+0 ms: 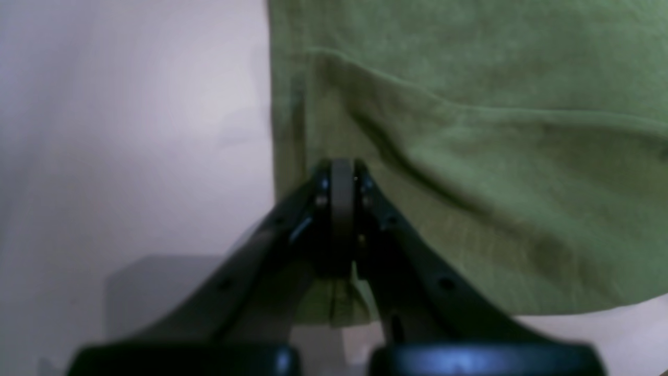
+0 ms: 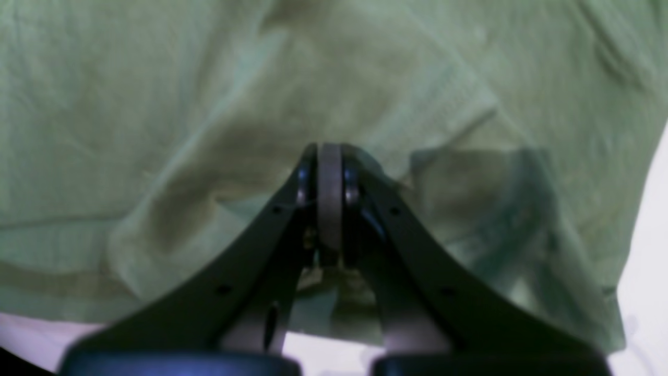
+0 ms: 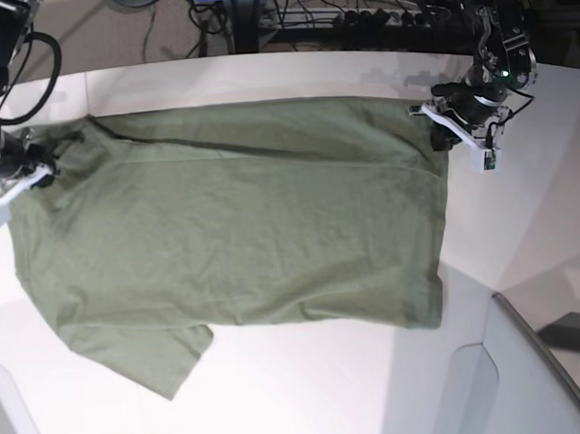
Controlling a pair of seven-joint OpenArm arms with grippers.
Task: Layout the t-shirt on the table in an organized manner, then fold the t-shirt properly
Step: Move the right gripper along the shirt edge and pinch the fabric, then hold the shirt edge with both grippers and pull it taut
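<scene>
Now the t-shirt lies spread between the left gripper and right gripper; both pinch its corners.

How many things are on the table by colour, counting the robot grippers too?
Green: 1, the t-shirt
Black: 2, the left gripper and the right gripper, each pinching the shirt's far edge
White: 1, the table itself
Total: 4

- No readable text, label, brand, number or sign shows in any view.
- The t-shirt shows plain olive cloth with no print.
- The table carries a black strip and some dark and grey lines.
</scene>
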